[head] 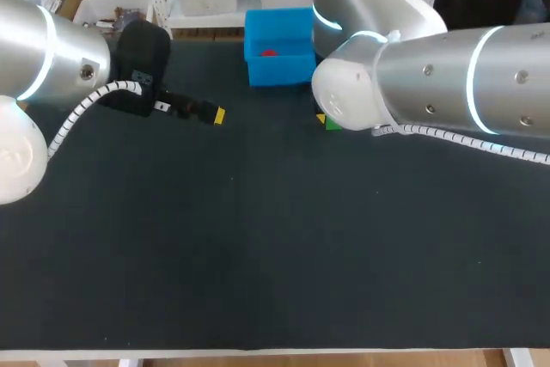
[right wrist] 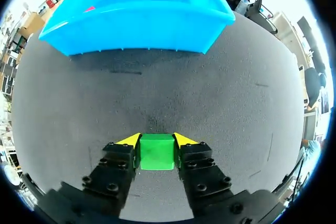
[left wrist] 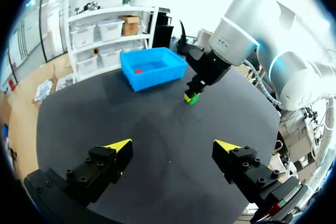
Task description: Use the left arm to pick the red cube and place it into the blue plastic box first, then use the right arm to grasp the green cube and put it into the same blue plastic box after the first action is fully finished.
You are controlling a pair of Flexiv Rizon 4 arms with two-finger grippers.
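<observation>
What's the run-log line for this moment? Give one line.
red cube: in blue box | left gripper: open, empty | right gripper: shut on green cube

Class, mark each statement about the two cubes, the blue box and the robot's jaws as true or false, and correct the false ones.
1. The red cube lies inside the blue box. True.
2. The green cube is also in the blue box. False: it is outside the box, between the right jaws.
3. The left jaws hold the red cube. False: they are open and empty.
4. The right jaws touch the green cube from both sides. True.
</observation>
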